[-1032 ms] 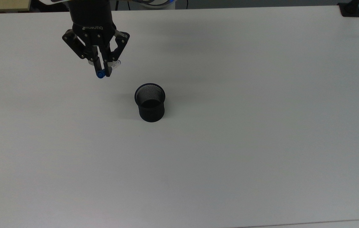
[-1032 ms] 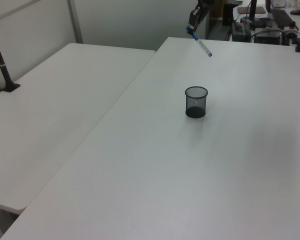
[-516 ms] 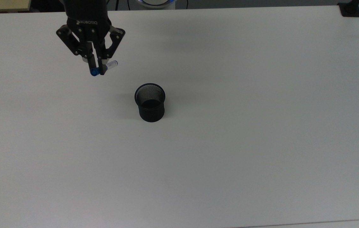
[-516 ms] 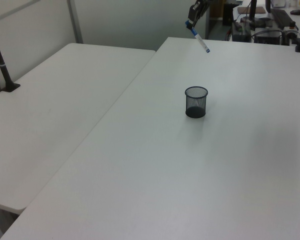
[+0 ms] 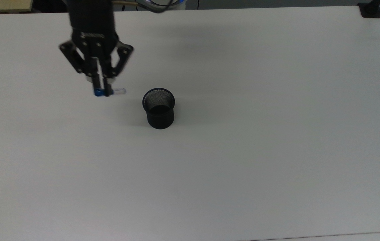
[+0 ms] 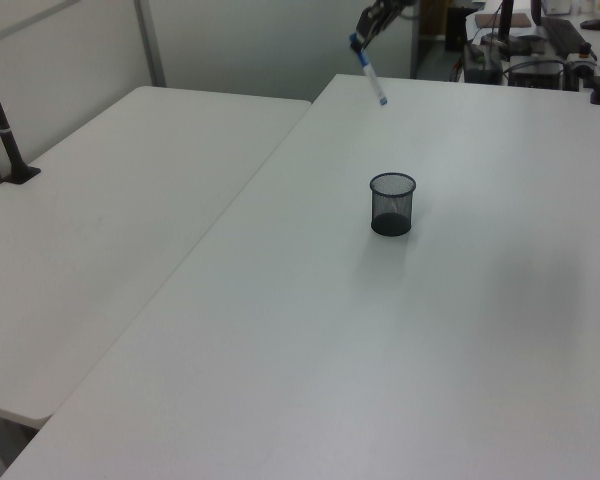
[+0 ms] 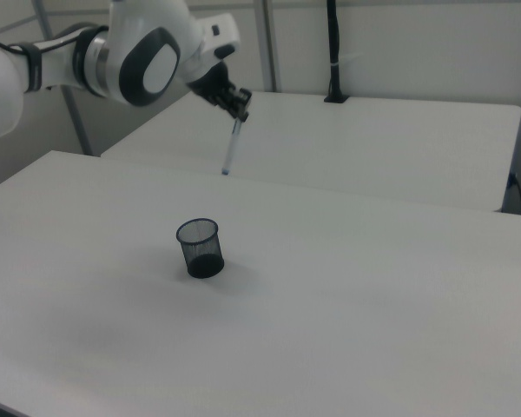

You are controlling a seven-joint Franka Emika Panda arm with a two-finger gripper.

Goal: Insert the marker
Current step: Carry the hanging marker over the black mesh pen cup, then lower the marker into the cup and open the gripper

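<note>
Your marker (image 7: 231, 148) hangs from the gripper (image 5: 102, 91), pinched at its blue cap end between the 2 fingers, which are closed tight on it. In the top view you see little of it: the fingers cover most of the barrel, leaving a blue bit at their tips and a short white stub poking toward the top view's right. The small print on the barrel is too fine for you to read anywhere. In the left view the arm is cut off by the upper edge, so you get just the gripper's end and the marker (image 6: 370, 73) below it.

Compared with 0.5 s ago, the gripper has come lower in the top view, and the marker stub now points more level toward the top view's right. In the left view it has shifted to the left view's left.

The marker is slim, white-barrelled, blue at both ends, sloping down and away from the fingers, clear of the table (image 5: 243, 167).

The black mesh cup (image 5: 159, 108) stands upright below and to the top view's right of the gripper, apart from the marker.
</note>
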